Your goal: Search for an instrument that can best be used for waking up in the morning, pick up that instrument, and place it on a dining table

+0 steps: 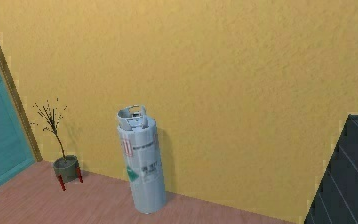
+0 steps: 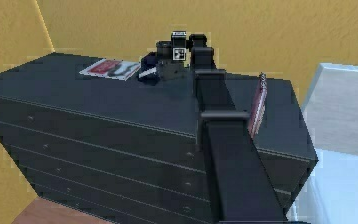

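Note:
The arm (image 2: pixel 222 130) reaches out over the top of a dark chest of drawers (image 2: pixel 97 110) in the arm side view. Past its two white marker squares, the gripper (image 2: pixel 149 68) sits low over the dresser top. A small dark shape lies at or behind the fingers, and I cannot make out what it is. I cannot tell whether the gripper holds anything. No object here has a shape I can name as a waking instrument.
A flat red and white booklet (image 2: pixel 109 68) lies on the dresser, left of the gripper. A thin reddish item (image 2: pixel 257 105) stands right of the arm. A pale surface (image 2: pixel 339 110) lies beyond. Ahead are a grey cylinder (image 1: pixel 140 160), a potted bare plant (image 1: pixel 59 145), a teal door (image 1: pixel 2 120) and the dresser's corner (image 1: pixel 342 180).

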Controlling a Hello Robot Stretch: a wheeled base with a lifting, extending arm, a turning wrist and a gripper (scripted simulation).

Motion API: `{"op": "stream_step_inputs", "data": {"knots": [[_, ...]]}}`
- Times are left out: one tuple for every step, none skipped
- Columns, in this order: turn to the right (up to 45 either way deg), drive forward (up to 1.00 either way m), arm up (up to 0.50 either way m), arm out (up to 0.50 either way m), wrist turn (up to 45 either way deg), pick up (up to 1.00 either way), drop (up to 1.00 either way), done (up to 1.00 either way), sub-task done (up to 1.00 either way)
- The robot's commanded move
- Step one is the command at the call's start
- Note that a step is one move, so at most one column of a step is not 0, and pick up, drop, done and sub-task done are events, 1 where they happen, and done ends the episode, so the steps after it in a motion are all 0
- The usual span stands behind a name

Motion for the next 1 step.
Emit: {"op": "stream_step_inputs", "data": {"knots": [[0.0,0.0,0.0,0.0,-45.0,0.0,0.0,0.0,0.0]]}}
